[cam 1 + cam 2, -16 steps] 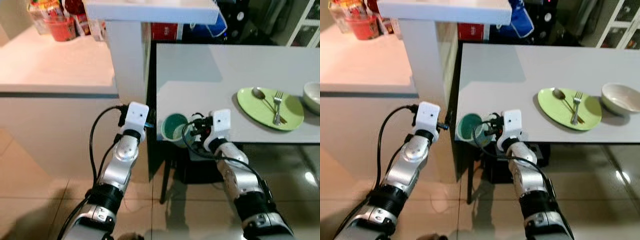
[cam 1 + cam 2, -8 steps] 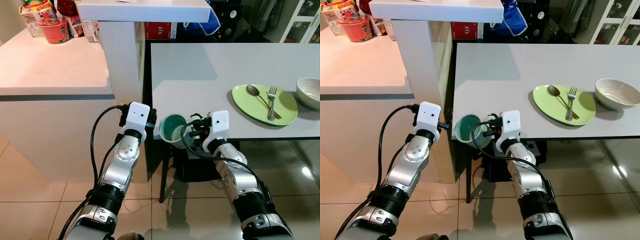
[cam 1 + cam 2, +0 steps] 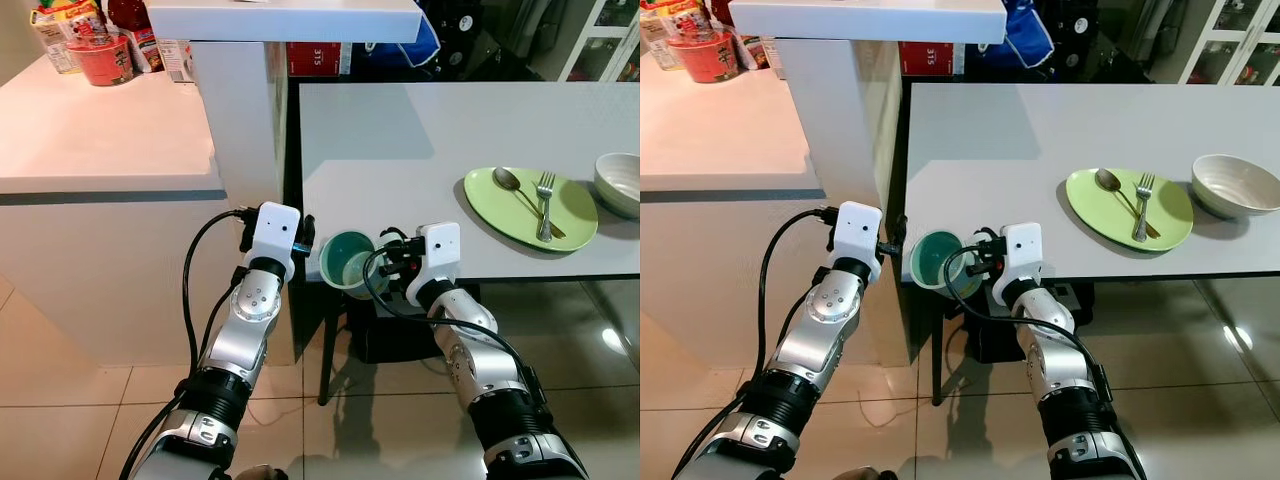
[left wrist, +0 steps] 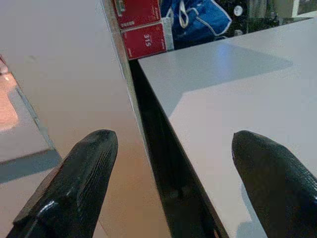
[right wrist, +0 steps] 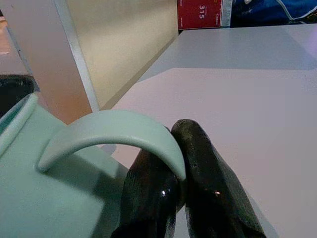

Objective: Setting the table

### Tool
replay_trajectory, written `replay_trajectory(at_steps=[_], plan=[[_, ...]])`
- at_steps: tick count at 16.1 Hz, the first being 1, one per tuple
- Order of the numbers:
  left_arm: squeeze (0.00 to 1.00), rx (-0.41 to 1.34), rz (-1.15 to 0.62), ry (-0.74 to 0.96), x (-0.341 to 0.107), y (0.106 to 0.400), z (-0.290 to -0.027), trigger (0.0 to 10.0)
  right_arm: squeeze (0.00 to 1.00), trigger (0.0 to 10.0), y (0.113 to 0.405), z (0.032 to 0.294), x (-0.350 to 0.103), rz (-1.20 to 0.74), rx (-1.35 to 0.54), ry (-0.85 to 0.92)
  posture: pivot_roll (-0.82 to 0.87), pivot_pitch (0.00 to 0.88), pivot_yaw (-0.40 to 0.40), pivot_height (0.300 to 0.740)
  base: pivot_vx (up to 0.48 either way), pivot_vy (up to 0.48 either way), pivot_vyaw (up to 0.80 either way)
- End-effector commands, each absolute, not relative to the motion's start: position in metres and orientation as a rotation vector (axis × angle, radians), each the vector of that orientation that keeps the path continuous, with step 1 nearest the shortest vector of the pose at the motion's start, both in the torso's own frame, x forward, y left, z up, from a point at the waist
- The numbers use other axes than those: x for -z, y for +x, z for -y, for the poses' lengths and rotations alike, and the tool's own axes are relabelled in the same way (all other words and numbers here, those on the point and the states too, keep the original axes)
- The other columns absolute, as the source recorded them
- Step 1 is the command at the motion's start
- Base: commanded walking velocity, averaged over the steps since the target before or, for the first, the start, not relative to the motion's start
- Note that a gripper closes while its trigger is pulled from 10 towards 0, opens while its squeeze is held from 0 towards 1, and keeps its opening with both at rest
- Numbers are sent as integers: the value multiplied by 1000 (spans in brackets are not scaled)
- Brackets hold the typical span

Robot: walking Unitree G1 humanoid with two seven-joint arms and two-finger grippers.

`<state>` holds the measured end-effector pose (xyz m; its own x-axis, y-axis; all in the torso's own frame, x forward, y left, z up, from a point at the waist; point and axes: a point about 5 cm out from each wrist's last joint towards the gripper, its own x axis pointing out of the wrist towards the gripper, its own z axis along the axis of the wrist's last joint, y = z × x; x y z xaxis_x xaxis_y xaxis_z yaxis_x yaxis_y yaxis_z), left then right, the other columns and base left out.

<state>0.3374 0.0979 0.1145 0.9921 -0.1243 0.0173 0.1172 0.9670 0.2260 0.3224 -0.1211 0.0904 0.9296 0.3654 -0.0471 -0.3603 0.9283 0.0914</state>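
Note:
A pale green mug [image 3: 347, 264] with a teal inside hangs tilted at the near left corner of the grey table [image 3: 430, 140]. My right gripper [image 5: 185, 173] is shut on its handle [image 5: 111, 134], with the fingers pinched through the loop. My left gripper [image 4: 173, 188] is open just left of the mug, its fingers [image 4: 79, 186] spread beside the table's edge with nothing between them. A green plate [image 3: 530, 210] with a spoon [image 3: 512, 186] and a fork [image 3: 543, 200] lies on the table at the right, next to a white bowl [image 3: 1236, 186].
A white counter [image 3: 100, 130] with jars and packets at its far end stands to the left. A white pillar [image 3: 245, 110] under a shelf rises between counter and table. A dark gap separates them. Tiled floor lies below.
The camera has shifted slightly. Both arms and the mug hold the same pose at the table's corner.

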Motion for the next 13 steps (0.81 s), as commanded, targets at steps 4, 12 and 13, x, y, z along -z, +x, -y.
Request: replay_trajectory(at_steps=[4,12,13], plan=[[0,68,52,270,-118,338,-102,10000,0,10000,316,126,-76,-142,-362,69,8,0,15,740,0,-443,0],[0,56,43,230,-119,339,-104,10000,0,10000,314,124,-76,-148,-369,72,3,0,17,740,0,-460,0],[0,55,23,216,-116,339,-104,10000,0,10000,314,123,-76,-148,-370,73,3,0,17,740,0,0,0]])
